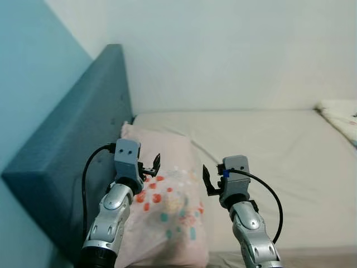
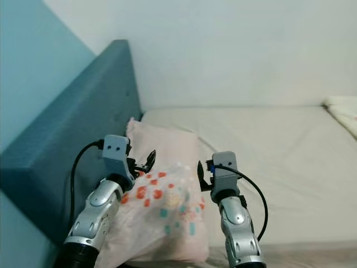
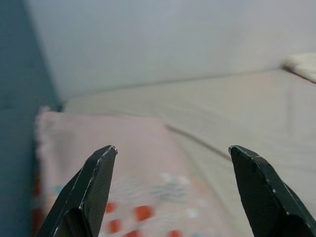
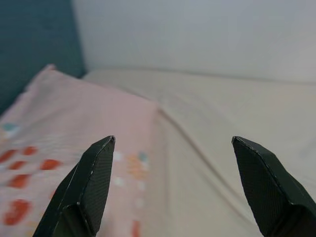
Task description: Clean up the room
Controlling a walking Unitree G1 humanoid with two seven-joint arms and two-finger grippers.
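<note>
Pink pillow (image 1: 167,195) with red and teal spots lying on the beige bed (image 1: 268,156) against the blue headboard (image 1: 72,151), left gripper (image 1: 153,166) above the pillow, fingers spread wide, holding nothing, right gripper (image 1: 207,181) over the pillow's bed-side edge, fingers likewise wide apart and empty, folded white bedding (image 1: 340,114) at the bed's far end from the pillow

A pink pillow (image 1: 167,195) is lying flat on the bed (image 1: 268,145), at about 7 o'clock in the head view, its long side running against the blue headboard (image 1: 72,151). Red, teal and pale yellow spots are dotting its near half; the far half is showing plain pink. A folded white cloth (image 1: 340,114) is sitting at the bed's 3 o'clock edge.
</note>
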